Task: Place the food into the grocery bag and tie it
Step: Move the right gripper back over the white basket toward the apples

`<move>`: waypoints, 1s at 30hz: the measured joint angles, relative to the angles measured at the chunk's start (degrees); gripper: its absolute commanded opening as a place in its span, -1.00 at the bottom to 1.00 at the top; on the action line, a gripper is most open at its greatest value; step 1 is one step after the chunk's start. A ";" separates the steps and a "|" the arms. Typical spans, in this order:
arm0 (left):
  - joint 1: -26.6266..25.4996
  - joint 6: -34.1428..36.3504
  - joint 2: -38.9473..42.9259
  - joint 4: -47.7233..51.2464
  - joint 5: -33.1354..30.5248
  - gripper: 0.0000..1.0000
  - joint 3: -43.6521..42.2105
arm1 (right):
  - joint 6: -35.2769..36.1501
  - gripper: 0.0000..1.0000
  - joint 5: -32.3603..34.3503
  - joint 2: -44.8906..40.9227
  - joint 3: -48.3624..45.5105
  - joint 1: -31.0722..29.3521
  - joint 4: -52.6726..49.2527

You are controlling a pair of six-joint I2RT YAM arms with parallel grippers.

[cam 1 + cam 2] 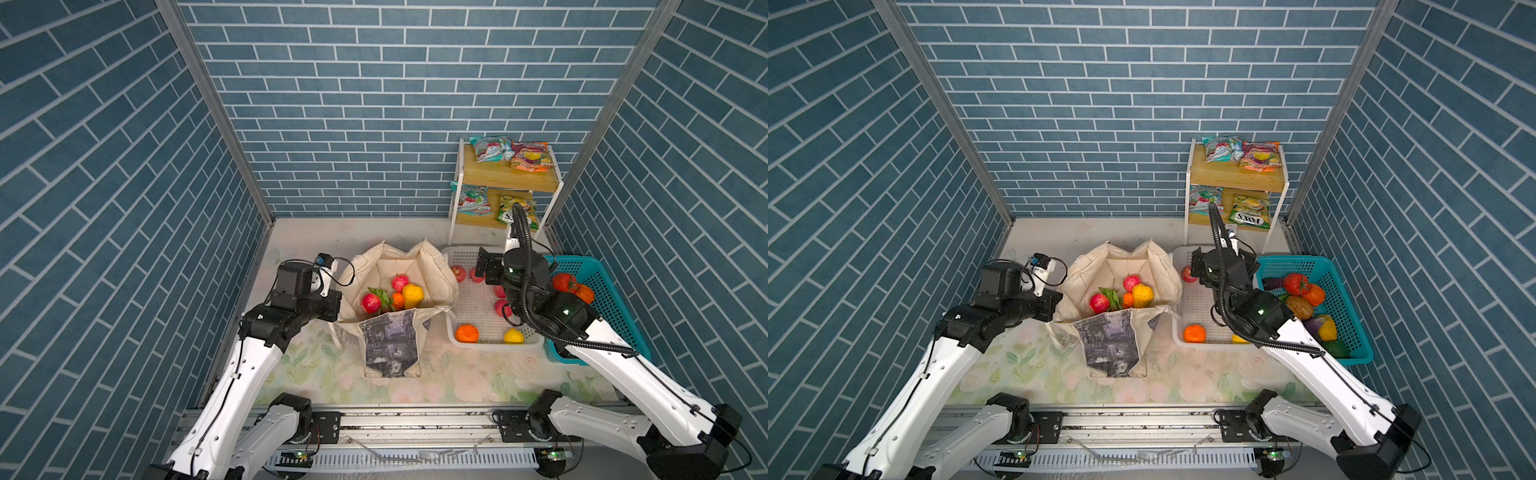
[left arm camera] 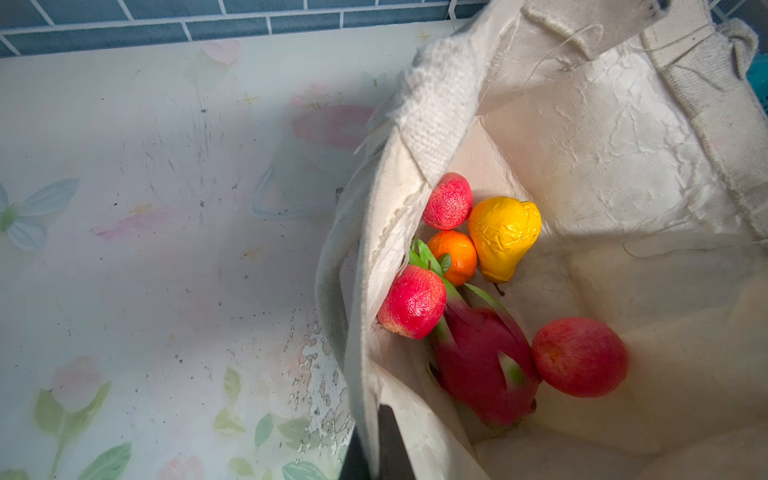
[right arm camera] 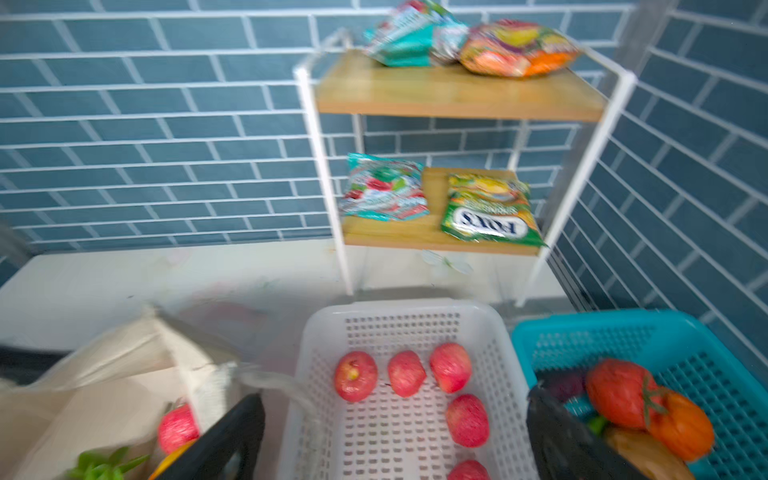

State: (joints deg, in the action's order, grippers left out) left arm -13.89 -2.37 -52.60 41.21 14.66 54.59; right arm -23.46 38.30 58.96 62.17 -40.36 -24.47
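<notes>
The grocery bag (image 1: pixel 390 347) (image 1: pixel 1111 345) stands open in the middle of the table, its printed panel facing front. Food lies inside it: a yellow pear (image 2: pixel 505 237), an orange (image 2: pixel 453 255), a dragon fruit (image 2: pixel 482 365) and three red apples (image 2: pixel 413 301). My left gripper (image 2: pixel 376 451) is shut on the bag's left rim, cloth pinched between its fingers. My right gripper (image 3: pixel 395 440) hangs open and empty over the white basket (image 3: pixel 399 309). That basket holds several red apples (image 3: pixel 356 376), an orange (image 1: pixel 466 333) and a yellow fruit (image 1: pixel 514 336).
A teal basket (image 1: pixel 615 307) of toy vegetables sits right of the white one. Behind them a two-tier wooden shelf (image 1: pixel 509 178) carries snack packets (image 1: pixel 528 154) (image 3: pixel 490 212) on both levels. Blue brick walls close in three sides.
</notes>
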 measured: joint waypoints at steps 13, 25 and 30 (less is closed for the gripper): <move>0.00 0.00 0.00 0.00 0.00 -1.00 0.00 | -24.44 0.77 -19.23 6.95 -9.25 12.98 -4.02; 0.00 -0.02 0.00 0.00 0.00 -1.00 0.00 | -35.56 0.77 -26.77 23.45 -5.05 14.27 2.64; 0.00 0.00 0.00 0.00 0.00 -1.00 0.00 | -39.63 0.76 -25.38 27.71 -0.15 14.27 3.15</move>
State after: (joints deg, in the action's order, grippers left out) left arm -13.89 -2.37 -52.60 41.21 14.66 54.59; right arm -63.09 12.93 86.67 62.02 -26.09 -21.32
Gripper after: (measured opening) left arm 0.055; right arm 0.881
